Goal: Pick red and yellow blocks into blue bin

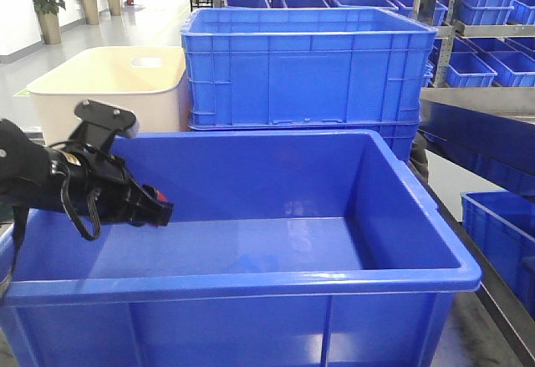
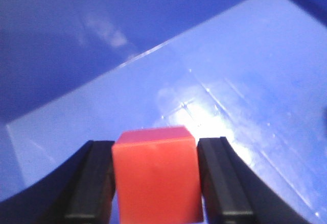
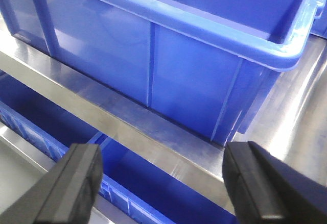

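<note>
The blue bin (image 1: 251,277), large and smooth-walled, fills the front view, and its floor shows nothing lying on it. My left gripper (image 1: 157,206) reaches over the bin's left rim and hangs inside it. It is shut on the red block (image 2: 156,175), a plain cube pinched between the two black fingers (image 2: 94,183), above the bin's floor (image 2: 225,81). The yellow block is out of view. My right gripper (image 3: 161,183) is open and empty, outside the blue bin (image 3: 204,66), over a steel shelf edge (image 3: 153,122).
A ribbed blue crate (image 1: 301,66) stands behind the bin, with a cream tub (image 1: 109,83) to its left. Racks of more blue crates (image 1: 493,66) line the right side. In the right wrist view, a lower blue crate (image 3: 153,193) sits under the steel shelf.
</note>
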Robot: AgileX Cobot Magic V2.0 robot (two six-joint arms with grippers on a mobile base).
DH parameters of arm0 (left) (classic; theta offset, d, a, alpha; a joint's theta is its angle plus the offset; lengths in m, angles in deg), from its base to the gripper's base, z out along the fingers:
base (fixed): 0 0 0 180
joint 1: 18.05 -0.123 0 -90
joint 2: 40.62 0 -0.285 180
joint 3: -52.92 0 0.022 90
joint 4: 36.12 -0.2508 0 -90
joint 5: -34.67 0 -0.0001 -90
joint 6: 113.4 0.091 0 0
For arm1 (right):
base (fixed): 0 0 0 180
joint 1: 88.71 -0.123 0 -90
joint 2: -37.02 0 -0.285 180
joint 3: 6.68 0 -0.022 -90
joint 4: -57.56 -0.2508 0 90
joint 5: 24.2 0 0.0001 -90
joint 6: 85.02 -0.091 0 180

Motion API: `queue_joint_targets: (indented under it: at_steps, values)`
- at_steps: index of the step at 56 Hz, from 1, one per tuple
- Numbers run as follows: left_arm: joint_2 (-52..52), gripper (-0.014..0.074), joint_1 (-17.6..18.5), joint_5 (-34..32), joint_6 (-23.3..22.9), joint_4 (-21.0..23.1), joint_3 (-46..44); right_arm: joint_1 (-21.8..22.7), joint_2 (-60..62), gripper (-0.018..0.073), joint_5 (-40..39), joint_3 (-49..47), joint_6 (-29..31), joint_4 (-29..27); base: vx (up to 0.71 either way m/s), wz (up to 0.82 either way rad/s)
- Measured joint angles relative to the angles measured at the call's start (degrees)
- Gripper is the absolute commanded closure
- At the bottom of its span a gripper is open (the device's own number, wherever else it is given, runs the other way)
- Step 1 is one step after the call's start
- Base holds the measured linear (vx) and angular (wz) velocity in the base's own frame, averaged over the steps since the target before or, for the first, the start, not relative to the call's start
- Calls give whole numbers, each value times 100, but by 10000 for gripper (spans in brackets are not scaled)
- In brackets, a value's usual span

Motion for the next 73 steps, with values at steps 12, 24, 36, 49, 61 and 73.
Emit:
queue_joint_targets:
  at_steps: [12, 24, 36, 49, 61, 73]
  values:
    - [-21, 3, 0, 27, 3, 0, -15, 0, 0, 13, 0, 0, 0, 0, 0, 0]
    - [162, 11, 0, 95, 31, -350, -18, 0, 0, 13, 0, 0, 0, 0, 0, 0]
    - [1167, 11, 0, 589, 57, -582, -22, 0, 0, 13, 0, 0, 0, 0, 0, 0]
    - [2229, 11, 0, 1743, -554, -582, -36, 0, 0, 13, 0, 0, 0, 0, 0, 0]
    - [3452, 11, 0, 2226, -610, -120, 644, 0, 0, 13, 0, 0, 0, 0, 0, 0]
    - [4834, 11, 0, 2242, -400, 146, 2154, 0, 0, 13, 0, 0, 0, 0, 0, 0]
